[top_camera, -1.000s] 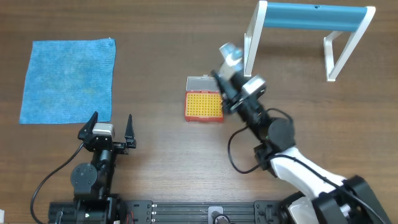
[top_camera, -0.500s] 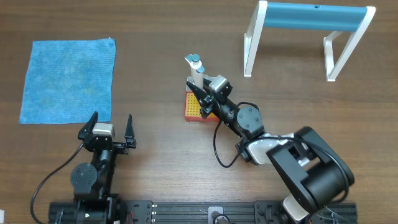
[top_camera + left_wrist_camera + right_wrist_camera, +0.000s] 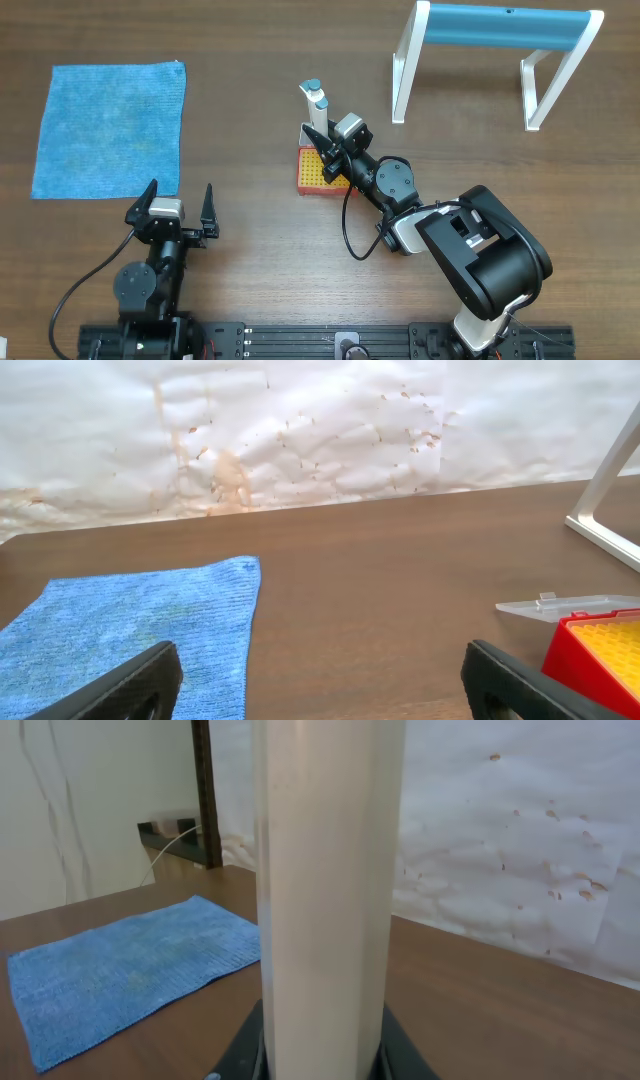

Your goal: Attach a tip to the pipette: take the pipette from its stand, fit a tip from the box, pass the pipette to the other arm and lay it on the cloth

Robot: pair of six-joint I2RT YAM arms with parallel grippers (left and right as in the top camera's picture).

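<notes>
Two fingers of the right gripper (image 3: 328, 150) are pressing closed on the pipette (image 3: 316, 104), gripping its lower body. The pipette is standing upright out of this gripper, its blue-capped end pointing away from the fingers; in the right wrist view its white barrel is rising straight from between them. The tip box (image 3: 309, 178) is sitting beneath this gripper, its yellow rack partly covered by the fingers in the top view; whether the pipette's lower end is touching the rack cannot be determined. The stand (image 3: 500, 25) is standing well apart, beyond this gripper and to its right. The left gripper (image 3: 180, 188) is holding nothing, fingers spread wide, with the cloth (image 3: 110, 128) lying near, ahead and to its left.
</notes>
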